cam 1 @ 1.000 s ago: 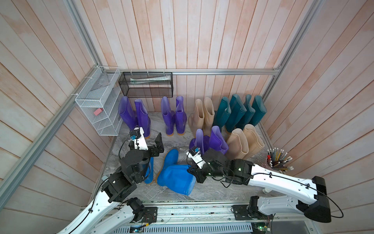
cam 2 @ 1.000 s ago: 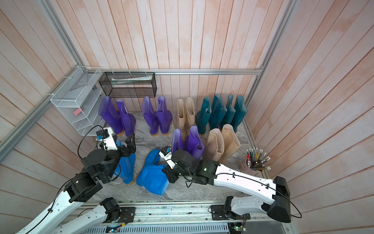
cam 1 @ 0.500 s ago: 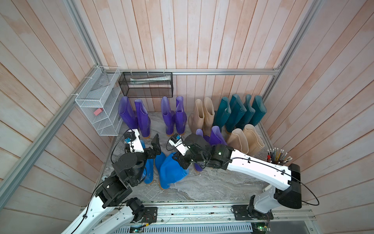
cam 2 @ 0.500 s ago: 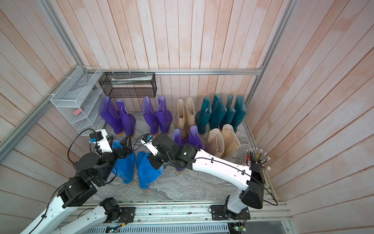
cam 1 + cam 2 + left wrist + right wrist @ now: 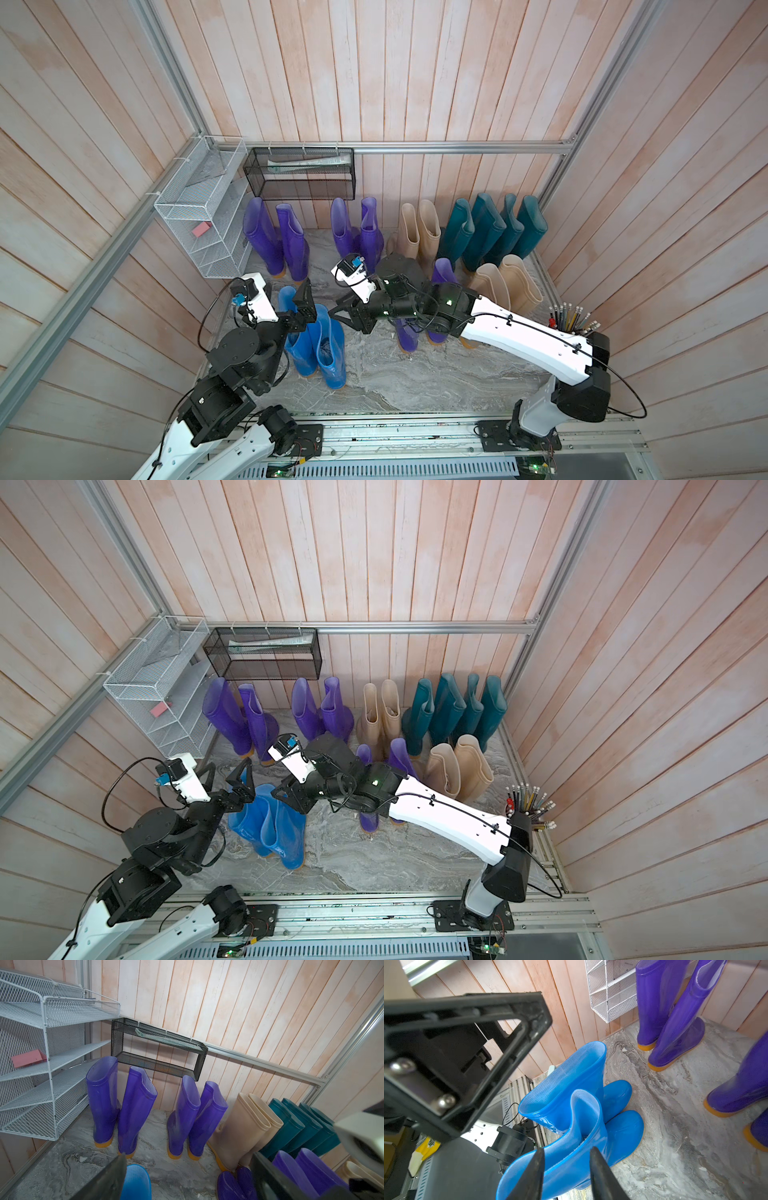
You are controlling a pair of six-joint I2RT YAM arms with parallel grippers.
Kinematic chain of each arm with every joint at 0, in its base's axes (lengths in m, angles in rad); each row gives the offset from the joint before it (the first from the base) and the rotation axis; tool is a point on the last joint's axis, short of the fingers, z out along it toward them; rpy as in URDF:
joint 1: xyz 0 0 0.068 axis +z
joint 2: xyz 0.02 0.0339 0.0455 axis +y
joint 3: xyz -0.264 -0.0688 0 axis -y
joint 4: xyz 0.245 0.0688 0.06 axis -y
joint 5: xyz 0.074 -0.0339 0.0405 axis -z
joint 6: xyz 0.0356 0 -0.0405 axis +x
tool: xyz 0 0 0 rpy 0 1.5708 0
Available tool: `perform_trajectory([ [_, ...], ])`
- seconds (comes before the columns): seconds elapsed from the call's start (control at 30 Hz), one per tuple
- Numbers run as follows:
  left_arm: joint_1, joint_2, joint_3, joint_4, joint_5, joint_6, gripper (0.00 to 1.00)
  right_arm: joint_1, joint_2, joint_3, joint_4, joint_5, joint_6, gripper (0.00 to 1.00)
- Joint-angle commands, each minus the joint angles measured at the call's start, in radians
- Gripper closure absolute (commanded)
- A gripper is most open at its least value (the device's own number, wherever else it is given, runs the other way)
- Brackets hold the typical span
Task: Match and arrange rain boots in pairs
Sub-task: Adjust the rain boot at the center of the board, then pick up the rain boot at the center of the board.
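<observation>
Two bright blue rain boots (image 5: 320, 345) are seen standing upright, side by side and touching, on the marbled tabletop (image 5: 415, 378), out in front of the black mesh basket (image 5: 299, 178) and well apart from it. The left gripper (image 5: 224, 776) is held above the top of one blue boot, with its jaws spread wide and nothing clasped between them. The right gripper (image 5: 566, 1149) is placed just beside the other blue boot's shaft. Its jaws are parted and the boot's rim shows in the gap, though it cannot be told for certain whether they touch the rim.

Directly below the basket, two purple pairs (image 5: 274, 241) (image 5: 357, 232) are lined up against the wall. Further along from the basket, a beige pair (image 5: 417, 232) and four dark teal boots (image 5: 494, 232) are ranged in the same row. In front of these, farther from the basket, a third purple pair (image 5: 419, 332) is partly hidden under the right arm, with a second beige pair (image 5: 507, 286) just beside it.
</observation>
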Motion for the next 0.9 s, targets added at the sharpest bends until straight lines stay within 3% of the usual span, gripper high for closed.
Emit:
perform_trajectory([
  [0.0, 0.004, 0.001, 0.015, -0.043, -0.052, 0.022, 0.05, 0.008, -0.052, -0.034, -0.011, 0.148, 0.022, 0.49],
  [0.23, 0.006, 0.048, 0.060, -0.179, -0.213, -0.040, 0.02, 0.055, 0.002, -0.073, 0.047, 0.175, 0.112, 0.38],
  [0.4, 0.017, 0.045, 0.061, -0.210, -0.221, -0.061, 0.01, 0.082, 0.106, -0.001, 0.057, 0.141, 0.109, 0.34],
  [0.6, 0.031, 0.049, 0.070, -0.216, -0.195, -0.058, 0.01, 0.082, 0.172, 0.013, 0.031, 0.195, 0.106, 0.34],
  [0.67, 0.033, 0.058, 0.071, -0.220, -0.194, -0.054, 0.01, 0.083, 0.169, -0.002, 0.041, 0.207, 0.104, 0.44],
  [0.8, 0.049, 0.082, 0.057, -0.207, -0.186, -0.051, 0.01, 0.080, 0.151, -0.010, 0.068, 0.249, 0.091, 0.99],
  [0.87, 0.072, 0.085, 0.047, -0.188, -0.159, -0.050, 0.01, 0.076, 0.136, -0.005, 0.067, 0.281, 0.068, 1.00],
])
